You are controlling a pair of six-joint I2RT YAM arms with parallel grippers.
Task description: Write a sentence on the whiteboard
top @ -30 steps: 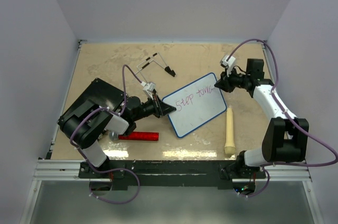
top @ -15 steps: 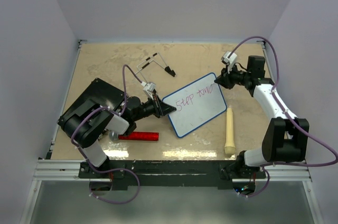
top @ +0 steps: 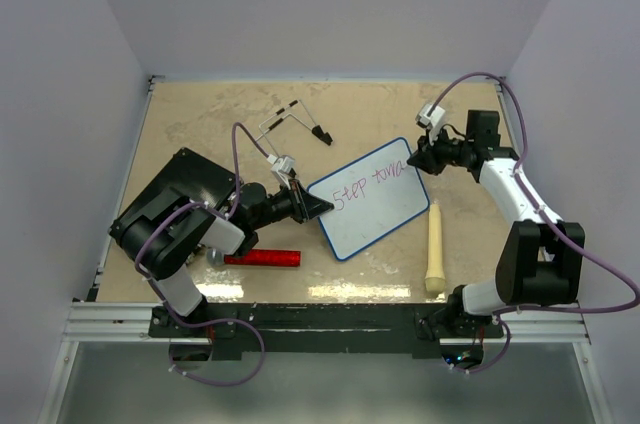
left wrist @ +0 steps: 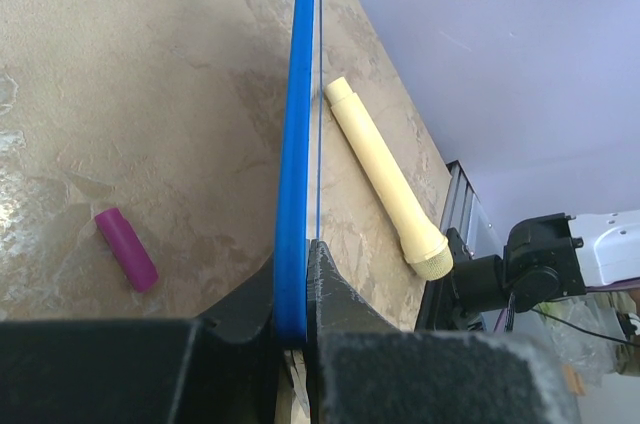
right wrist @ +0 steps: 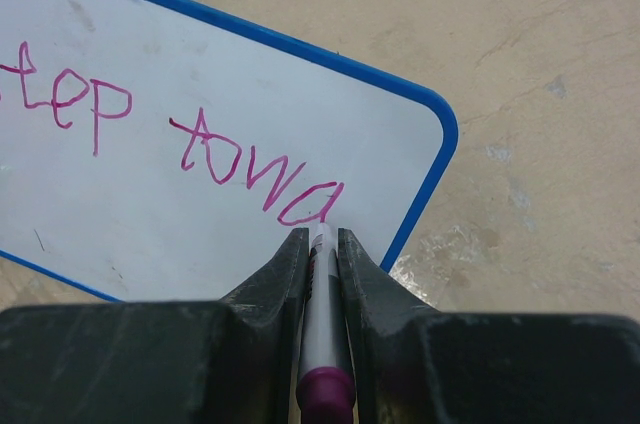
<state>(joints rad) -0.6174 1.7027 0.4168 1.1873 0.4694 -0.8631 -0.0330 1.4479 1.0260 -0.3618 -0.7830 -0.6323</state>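
Observation:
The whiteboard (top: 375, 209) is held askew above the table, white with a thin blue rim. My left gripper (top: 318, 206) is shut on its left edge, and the left wrist view shows the rim (left wrist: 296, 124) edge-on between the black jaws (left wrist: 297, 256). My right gripper (top: 414, 155) is shut on a marker (right wrist: 322, 334) with a purple end. The marker's tip rests on the board near its top right corner. The sentence (right wrist: 190, 139) in purple-pink reads "Step towa", and the tip stands at the end of the "a".
A cream pestle-shaped stick (top: 435, 249) lies just right of the board. A red cylinder (top: 263, 258) and a purple cap (left wrist: 126, 249) lie near the left arm. There is a black slab (top: 185, 179) at the left and a wire stand (top: 295, 122) behind the board.
The right gripper has traced a small loop with the marker, adding the letter "a" after "tow". The left gripper and the board have stayed still.

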